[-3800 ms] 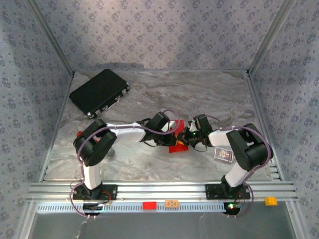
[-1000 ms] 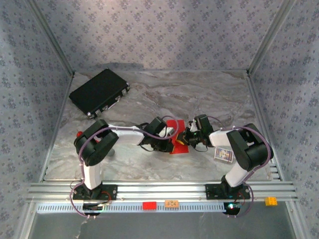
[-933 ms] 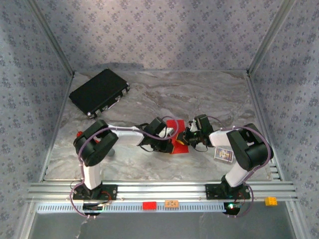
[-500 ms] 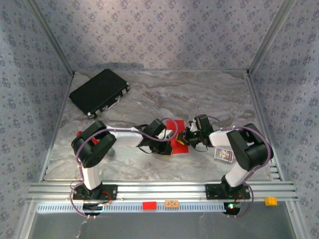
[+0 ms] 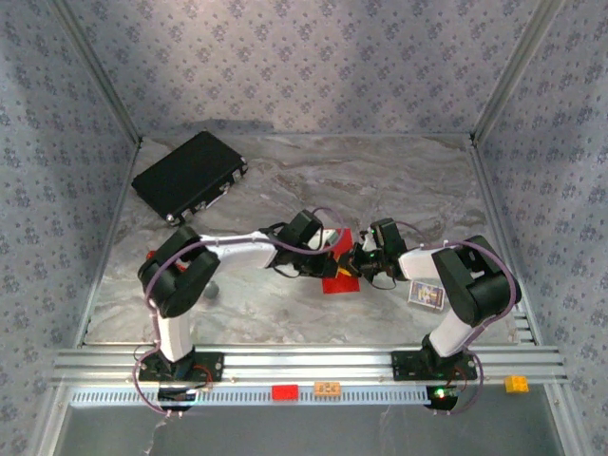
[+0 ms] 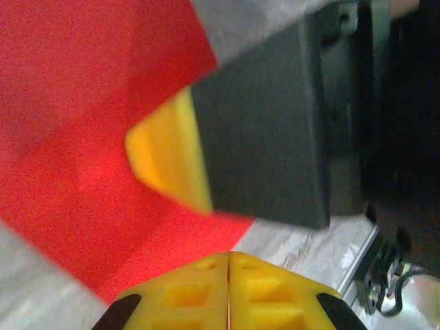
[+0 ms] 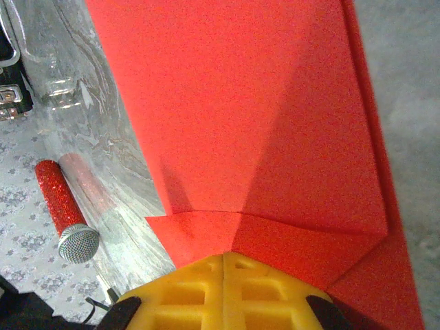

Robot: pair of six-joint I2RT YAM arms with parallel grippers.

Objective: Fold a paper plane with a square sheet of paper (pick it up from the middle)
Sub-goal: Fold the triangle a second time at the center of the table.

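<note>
**Item 1: red paper sheet** (image 5: pixel 339 279). Bright red and plain, partly folded. It lies on the marble-patterned table (image 5: pixel 380 180), slightly right of centre, between the two gripper tips. The right wrist view (image 7: pixel 254 124) shows diagonal creases and a narrow flap turned over along the near edge. The left wrist view (image 6: pixel 82 172) shows a flat red expanse ending in a corner on the tabletop.

**Item 2: left gripper** (image 5: pixel 330 258). It reaches in from the left. The yellow pads (image 6: pixel 199 295) are closed together, with only a thin seam between them. The tips sit at the sheet's corner.

**Item 3: right gripper** (image 5: pixel 355 263). It reaches in from the right. Its jaws are closed, and the yellow fingertips (image 7: pixel 192 292) meet at the turned-over flap. Whether they press on the paper or merely hover over it is unclear. One of its fingers (image 6: pixel 168 161) shows over the sheet in the left wrist view.

**Item 4: black case** (image 5: pixel 189 177). At the far left of the table, well apart from the paper.

**Item 5: toy microphone** (image 7: pixel 65 213). Red glitter barrel with a grey mesh head, lying on the table.

**Item 6: printed card** (image 5: pixel 427 295). Beside the right arm.

**Item 7: blocks on the front rail.** Red block (image 5: pixel 284 391), orange block (image 5: pixel 328 388), yellow block (image 5: pixel 516 383).
</note>
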